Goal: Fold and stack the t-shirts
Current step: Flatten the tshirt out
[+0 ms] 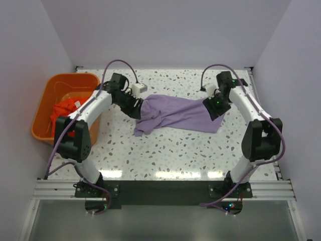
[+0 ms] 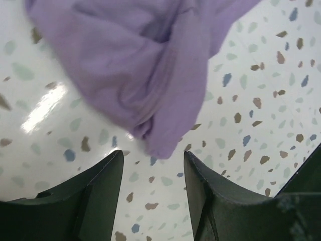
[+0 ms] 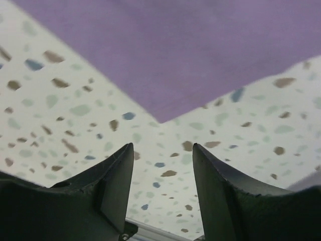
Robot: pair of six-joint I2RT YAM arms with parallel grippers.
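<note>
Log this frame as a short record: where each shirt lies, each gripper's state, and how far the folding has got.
purple t-shirt: lying on the table between the two grippers, bunched at its left end, not folded
orange-red t-shirt: crumpled in the orange basket at the far left
left gripper: open, empty, the bunched end just ahead of it
right gripper: open, empty, the shirt's edge just ahead of it
stack: none yet

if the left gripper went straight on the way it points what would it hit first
Most likely the bunched edge of the lavender t-shirt, lying just ahead of the open left gripper. Depth is unclear, so it might touch the speckled table first.
</note>
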